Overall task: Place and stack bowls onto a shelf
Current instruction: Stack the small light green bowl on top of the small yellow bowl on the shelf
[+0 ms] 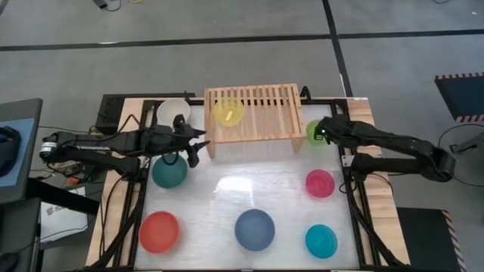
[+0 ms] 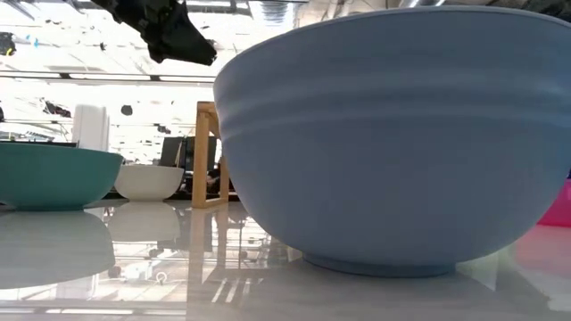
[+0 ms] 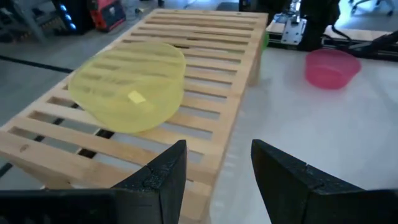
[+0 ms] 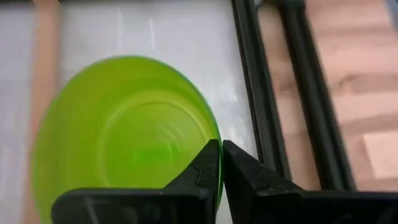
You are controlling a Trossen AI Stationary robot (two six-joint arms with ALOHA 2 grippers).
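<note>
Right pincer (image 4: 221,163) pinched on lime bowl (image 4: 118,134) rim; left pincer (image 3: 217,168) agape, empty.

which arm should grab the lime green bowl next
Right. The right gripper is already at the lime green bowl beside the shelf; the left gripper sits at the shelf's other end, near the yellow bowl.

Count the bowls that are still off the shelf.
7: white left of the shelf, lime right of it, teal, magenta, red, blue, cyan in front. Only yellow is on it.
</note>
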